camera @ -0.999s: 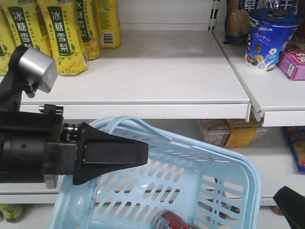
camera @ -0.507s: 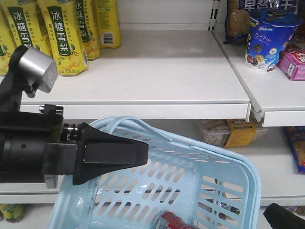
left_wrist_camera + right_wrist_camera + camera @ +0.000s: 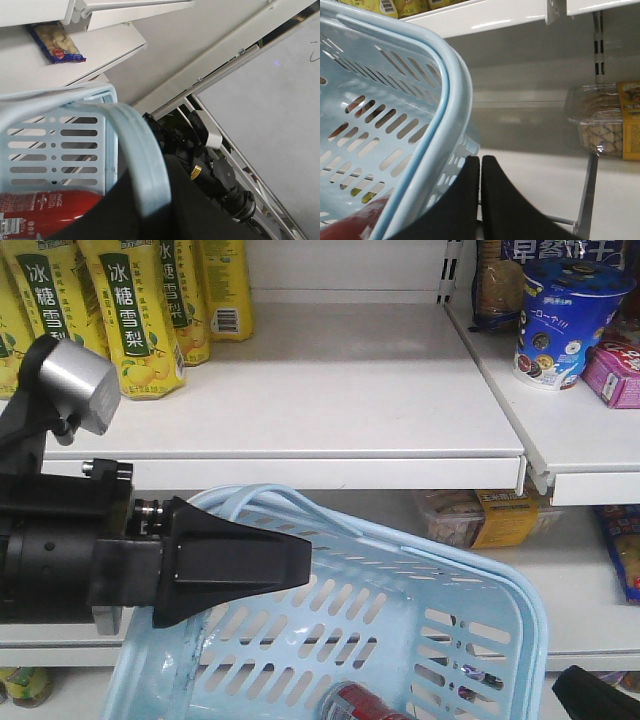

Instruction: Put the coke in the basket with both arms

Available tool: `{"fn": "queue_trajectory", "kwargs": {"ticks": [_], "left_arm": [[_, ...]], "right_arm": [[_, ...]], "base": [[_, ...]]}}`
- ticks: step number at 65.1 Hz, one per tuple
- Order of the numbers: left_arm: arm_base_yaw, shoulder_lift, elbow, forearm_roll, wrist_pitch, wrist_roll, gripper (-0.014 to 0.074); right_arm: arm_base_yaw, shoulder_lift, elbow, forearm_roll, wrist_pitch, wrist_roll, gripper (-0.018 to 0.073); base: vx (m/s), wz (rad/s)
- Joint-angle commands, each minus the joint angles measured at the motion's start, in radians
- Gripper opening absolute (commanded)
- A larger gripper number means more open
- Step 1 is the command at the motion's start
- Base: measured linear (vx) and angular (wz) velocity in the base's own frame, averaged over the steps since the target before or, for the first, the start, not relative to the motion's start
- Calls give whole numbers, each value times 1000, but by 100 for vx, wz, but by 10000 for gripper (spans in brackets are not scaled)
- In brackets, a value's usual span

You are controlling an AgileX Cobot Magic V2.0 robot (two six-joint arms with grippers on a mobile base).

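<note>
The coke [image 3: 35, 210] lies on its side inside the basket [image 3: 510, 590], low on its floor, its long axis running roughly along that floor. From the left tool [image 3: 142, 200], which is clamped on the basket's rim, the can sits just inward and below, very near. From the right tool [image 3: 480, 175], whose two fingers are pressed together holding nothing just outside the basket wall, a red edge of the can shows past the rim. The left arm is nearer.

One basket [image 3: 500, 590], one coke [image 3: 365, 704], at least five yellow bottles [image 3: 135, 315].
</note>
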Motion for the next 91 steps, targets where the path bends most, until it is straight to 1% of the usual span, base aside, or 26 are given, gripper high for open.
{"fn": "queue_trajectory", "kwargs": {"ticks": [1, 13, 21, 26, 31, 32, 33, 34, 35, 36, 38, 39, 42, 43, 44, 45, 50, 53, 55, 58, 62, 68, 76, 86, 91], "left_arm": [[-4, -27, -39, -134, -24, -3, -6], [-4, -27, -39, -123, -30, -3, -6], [-4, -27, -39, -38, -71, -3, -6], [-4, -27, -39, 61, -91, -25, -6], [-4, -32, -39, 160, -94, -87, -6], [-4, -39, -39, 189, -96, -115, -6], [-4, -45, -39, 211, -97, -126, -6], [-4, -50, -37, 243, -102, -173, -6], [-4, -53, -37, 253, -103, -185, -6], [-4, -62, -36, 287, -105, -223, -6], [-4, -73, -36, 336, -105, -274, -6], [-4, -82, -36, 375, -106, -311, -6], [-4, -102, -36, 454, -107, -379, -6], [-4, -109, -36, 495, -107, -410, -6], [-4, -116, -36, 522, -107, -420, -6], [-4, -127, -36, 560, -107, -457, -6], [-4, -174, -36, 681, -106, -553, -6], [-4, -196, -36, 737, -99, -609, -6], [-4, -218, -36, 784, -95, -640, -6], [-4, -248, -29, 855, -95, -663, -6], [-4, -296, -4, 916, -113, -669, -6], [-4, -360, 85, 983, -179, -668, -6], [-4, -451, 240, 1047, -331, -668, -6], [-4, -582, 437, 1051, -523, -668, -6], [-4, -644, 527, 1053, -593, -668, -6]], "right_arm": [[-4, 9, -30, -14, 20, 0, -5], [-4, 9, -30, -14, 20, 0, -5], [-4, 9, -30, -14, 20, 0, -5], [-4, 9, -30, -14, 19, -2, -5], [-4, 9, -30, -14, 19, -2, -5], [-4, 9, -30, -14, 19, -2, -5], [-4, 9, -30, -14, 19, -2, -5], [-4, 9, -30, -14, 19, -2, -5], [-4, 9, -30, -14, 19, -2, -5], [-4, 9, -30, -14, 20, -2, -5], [-4, 9, -30, -14, 20, -2, -5], [-4, 9, -30, -14, 20, -2, -5], [-4, 9, -30, -14, 20, -2, -5], [-4, 9, -30, -14, 20, -2, -5], [-4, 9, -30, -14, 20, -2, -5], [-4, 9, -30, -14, 20, -2, -5], [-4, 9, -30, -14, 20, -2, -5], [-4, 9, -30, -14, 20, -2, -5], [-4, 9, -30, -14, 20, -2, -5], [-4, 9, -30, -14, 20, -2, -5], [-4, 9, -30, -14, 20, -2, -5], [-4, 9, -30, -14, 20, -2, -5], [-4, 9, -30, -14, 20, -2, -5], [-4, 9, -30, -14, 20, -2, -5], [-4, 9, -30, -14, 21, -2, -5]], "base": [[0, 0], [0, 0], [0, 0], [0, 0], [0, 0], [0, 0], [0, 0], [0, 0], [0, 0], [0, 0], [0, 0], [0, 0], [0, 0], [0, 0], [0, 0], [0, 0], [0, 0], [0, 0], [0, 0], [0, 0], [0, 0], [0, 0], [0, 0], [0, 0], [0, 0]]}}
